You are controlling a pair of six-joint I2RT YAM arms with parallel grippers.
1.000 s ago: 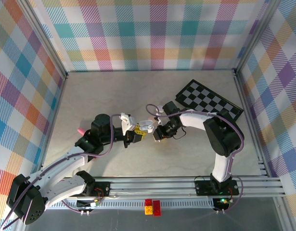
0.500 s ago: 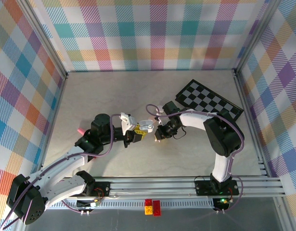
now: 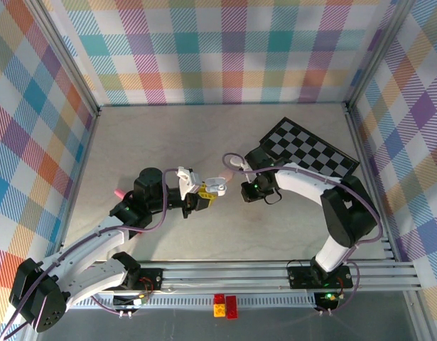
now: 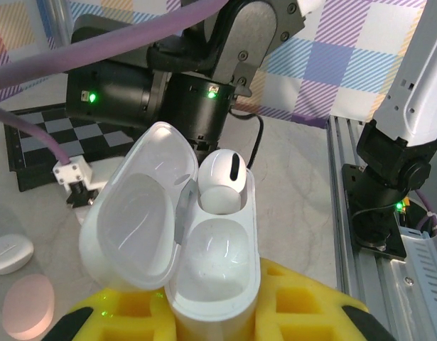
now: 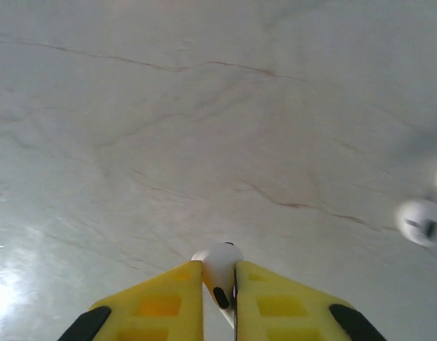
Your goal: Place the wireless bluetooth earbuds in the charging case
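Observation:
The white charging case (image 4: pixel 214 263) stands upright between the yellow fingers of my left gripper (image 4: pixel 212 316), which is shut on it. Its lid (image 4: pixel 136 227) hangs open to the left. One white earbud (image 4: pixel 222 182) sits in the far slot; the near slot is empty. From above, the case (image 3: pixel 217 186) is at mid-table with the left gripper (image 3: pixel 195 199) to its left. My right gripper (image 5: pixel 219 278) is shut on a second white earbud (image 5: pixel 222 259), held above the table just right of the case, where the right gripper (image 3: pixel 249 190) shows from above. Another earbud (image 5: pixel 419 222) lies blurred on the table.
A checkerboard mat (image 3: pixel 307 153) lies at the back right. A pink disc (image 4: pixel 28 305) and a small white oval piece (image 4: pixel 8 253) rest on the table behind and to the right of the case. Red and yellow bricks (image 3: pixel 225 305) sit on the front rail.
My right gripper has shut on an earbud and drawn back to the right, away from the case, with its elbow swinging outward. The left arm and the case have stayed put.

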